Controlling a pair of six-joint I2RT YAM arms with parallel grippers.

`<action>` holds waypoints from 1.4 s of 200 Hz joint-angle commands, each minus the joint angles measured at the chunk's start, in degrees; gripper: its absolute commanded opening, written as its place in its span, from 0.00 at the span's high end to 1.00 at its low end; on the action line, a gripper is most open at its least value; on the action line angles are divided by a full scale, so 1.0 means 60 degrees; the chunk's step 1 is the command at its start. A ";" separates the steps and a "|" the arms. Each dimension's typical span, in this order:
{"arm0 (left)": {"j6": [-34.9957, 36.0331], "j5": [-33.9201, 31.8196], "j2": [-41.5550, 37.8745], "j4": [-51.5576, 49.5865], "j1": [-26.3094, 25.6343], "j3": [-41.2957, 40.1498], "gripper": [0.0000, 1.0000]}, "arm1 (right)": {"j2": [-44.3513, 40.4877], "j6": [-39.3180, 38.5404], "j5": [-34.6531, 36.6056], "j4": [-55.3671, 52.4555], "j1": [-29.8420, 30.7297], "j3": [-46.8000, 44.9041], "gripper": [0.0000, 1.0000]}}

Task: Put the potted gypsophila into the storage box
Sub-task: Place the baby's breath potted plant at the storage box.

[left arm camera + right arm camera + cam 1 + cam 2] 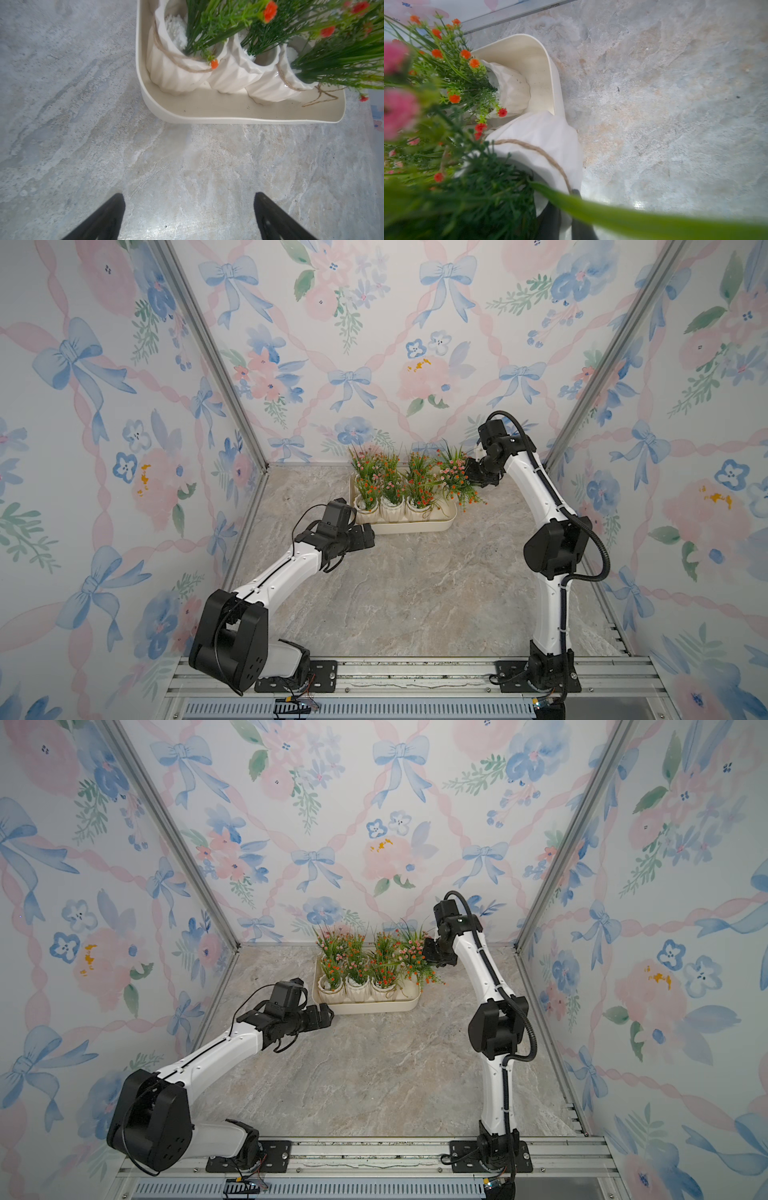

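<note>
L jaws: my left gripper (189,195) gapes wide, empty, low over grey marble-look tabletop (415,593), near front-left corner of shallow cream plastic storage box (415,526).
R jaws: my right gripper (564,209) pinches rim of white ribbed pot w/ green gypsophila sprigs (542,135).
Held pot: at box's right end; seated or not, can't tell.
Front row: three matching pots (390,510) inside, touching.

In both top views, foliage (376,472) hides the rear pots of the potted gypsophila (417,485); 3 front pots (392,511) show. Sprigs (455,485) conceal the tips of the right gripper (468,481). In the right wrist view, pink blossoms (398,112) and 1 leaf (633,219) are blurred. The left wrist frame crops the storage box (207,110).
</note>
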 commanded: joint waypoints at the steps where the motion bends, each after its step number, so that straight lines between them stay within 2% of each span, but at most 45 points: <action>1: 0.0211 0.0143 0.0139 0.0005 0.0095 0.0064 0.02 | 0.0251 0.0494 -0.0513 0.0870 -0.0045 0.0465 1.00; 120: 0.0384 0.0208 0.0662 -0.0002 0.0339 0.0241 0.02 | 0.1306 0.1612 -0.0936 0.2378 0.0152 0.0479 1.00; 184: 0.0493 0.0281 0.0868 0.0012 0.0488 0.0299 0.02 | 0.1468 0.1552 -0.1001 0.2446 0.0361 0.0465 1.00; 280: 0.0553 0.0378 0.0898 0.0010 0.0541 0.0285 0.02 | 0.0995 0.0854 0.0000 0.2070 0.0373 -0.0129 1.00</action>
